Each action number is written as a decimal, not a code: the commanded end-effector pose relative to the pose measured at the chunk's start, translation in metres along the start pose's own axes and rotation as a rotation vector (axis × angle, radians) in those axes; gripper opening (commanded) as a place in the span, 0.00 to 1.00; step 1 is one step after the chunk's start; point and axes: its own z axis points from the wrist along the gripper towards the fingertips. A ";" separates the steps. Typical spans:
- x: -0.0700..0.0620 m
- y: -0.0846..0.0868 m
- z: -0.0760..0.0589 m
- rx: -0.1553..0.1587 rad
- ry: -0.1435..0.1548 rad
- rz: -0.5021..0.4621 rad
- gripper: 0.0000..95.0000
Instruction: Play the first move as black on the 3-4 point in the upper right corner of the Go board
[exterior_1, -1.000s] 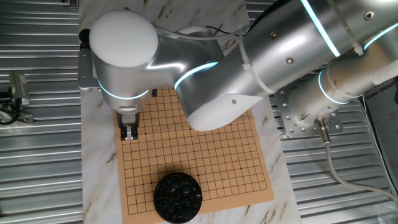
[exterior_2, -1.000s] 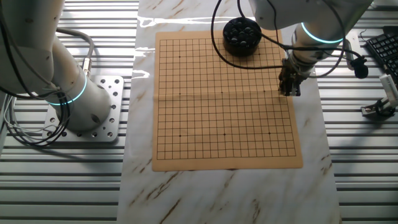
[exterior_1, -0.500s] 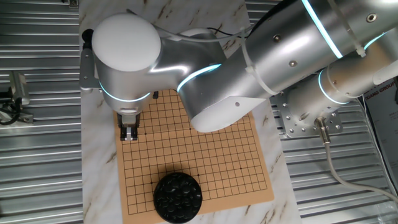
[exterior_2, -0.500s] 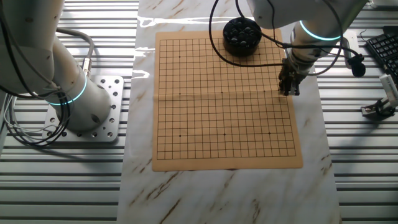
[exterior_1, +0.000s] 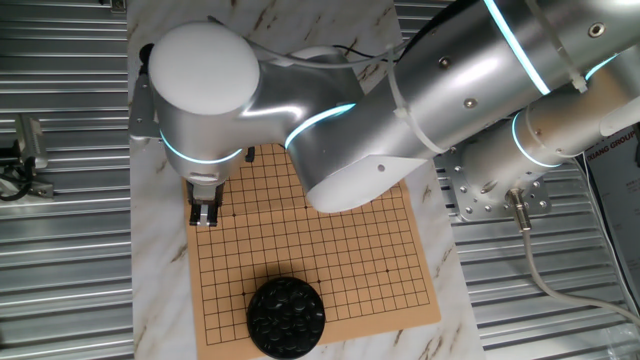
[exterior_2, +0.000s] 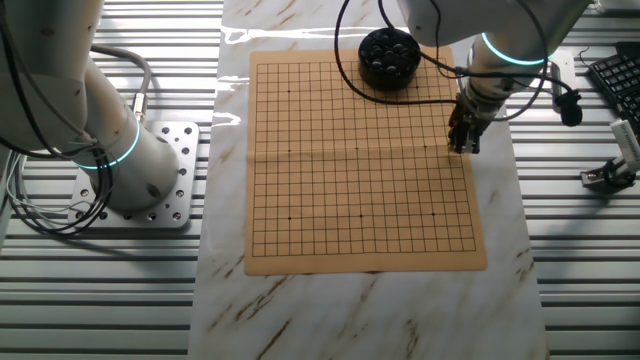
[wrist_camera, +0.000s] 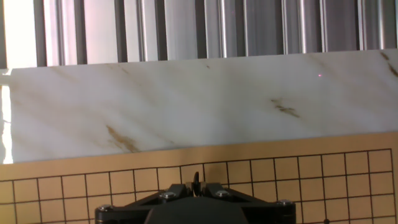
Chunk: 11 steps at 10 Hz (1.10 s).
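The wooden Go board (exterior_1: 340, 260) lies on a marble slab; it also shows in the other fixed view (exterior_2: 350, 180) and in the hand view (wrist_camera: 286, 177). My gripper (exterior_1: 206, 218) hangs just above the board near one long edge, about midway along it, and shows in the other fixed view (exterior_2: 460, 146). In the hand view my gripper (wrist_camera: 196, 186) is shut on a small black stone (wrist_camera: 196, 179), seen edge-on between the fingers. The round black bowl (exterior_1: 286, 316) full of stones stands on the board's far end (exterior_2: 388, 56).
The marble slab (wrist_camera: 186, 106) reaches past the board's edge, with ribbed metal table (exterior_1: 60, 250) around it. The arm's base (exterior_2: 140, 170) is bolted beside the slab. A keyboard (exterior_2: 615, 75) and a clamp (exterior_2: 610, 172) lie at the right.
The arm's wrist has shifted a little. The gripper stays almost in place over the board's edge, still shut on the stone.
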 end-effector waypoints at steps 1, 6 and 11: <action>0.000 0.000 -0.001 -0.004 -0.005 0.011 0.00; 0.000 0.000 -0.001 -0.003 -0.010 -0.006 0.00; 0.000 0.000 -0.001 0.012 -0.018 0.016 0.00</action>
